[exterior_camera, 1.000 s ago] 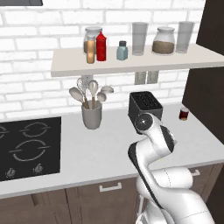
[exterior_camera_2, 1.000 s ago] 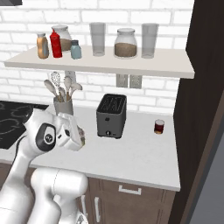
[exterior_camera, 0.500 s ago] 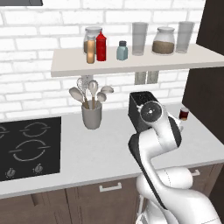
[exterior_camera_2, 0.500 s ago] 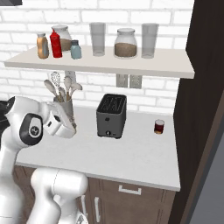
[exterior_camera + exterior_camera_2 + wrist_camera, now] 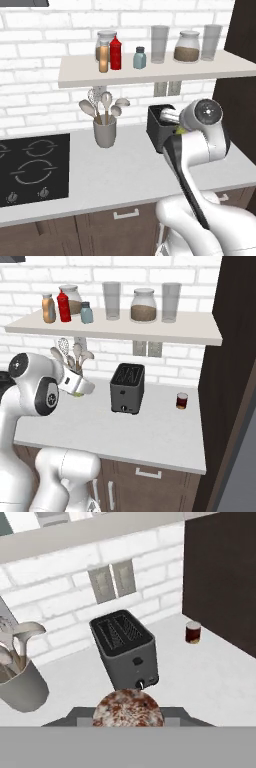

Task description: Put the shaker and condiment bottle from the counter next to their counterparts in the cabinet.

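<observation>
My gripper [image 5: 127, 713] is shut on the shaker [image 5: 128, 708], whose speckled dark reddish top shows between the fingers in the hand view. Its yellow-olive body peeks out under the hand [image 5: 78, 393], above the counter [image 5: 150, 431] and left of the toaster. In the left base view the shaker [image 5: 179, 131] is mostly hidden by the arm. On the cabinet shelf [image 5: 150, 75] the tan condiment bottle [image 5: 103, 58] stands upright beside the red squeeze bottle [image 5: 115, 53]. The blue-grey shaker [image 5: 139, 58] stands a little to their right.
A black toaster [image 5: 128, 387] stands at the back of the counter. A small dark red jar [image 5: 182, 400] sits to its right by the dark side wall. A grey utensil holder [image 5: 104, 131] and the cooktop [image 5: 30, 167] lie to the left. Glasses and jars [image 5: 143, 305] line the shelf.
The arm has risen and swung up over the counter in front of the toaster, carrying the shaker with it. The things on the shelf have not moved.
</observation>
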